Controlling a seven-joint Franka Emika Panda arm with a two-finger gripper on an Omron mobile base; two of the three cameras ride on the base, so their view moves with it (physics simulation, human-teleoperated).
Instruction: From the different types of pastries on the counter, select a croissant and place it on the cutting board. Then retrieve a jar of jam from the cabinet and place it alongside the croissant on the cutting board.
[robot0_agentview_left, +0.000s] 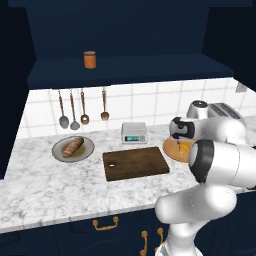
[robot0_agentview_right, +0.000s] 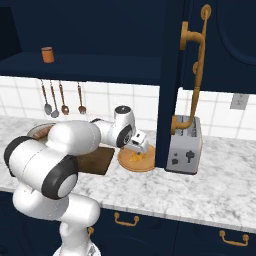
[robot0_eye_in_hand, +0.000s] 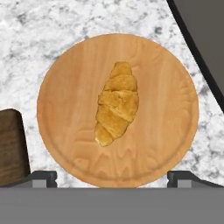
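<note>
The golden-yellow croissant lies on a round light wooden plate, straight under my gripper. The dark fingertips stand wide apart with nothing between them, so the gripper is open above the plate. Left of that plate, flat on the marbled counter, is the dark brown cutting board, bare. The brown loaf-like pastry rests on a grey plate at the left. High on the navy cabinet's shelf stands the orange-brown jar of jam.
A silver toaster stands right of the round plate, close behind an open navy cabinet door with a gold handle. A small kitchen scale sits behind the board. Spoons and ladles hang on the tiled wall.
</note>
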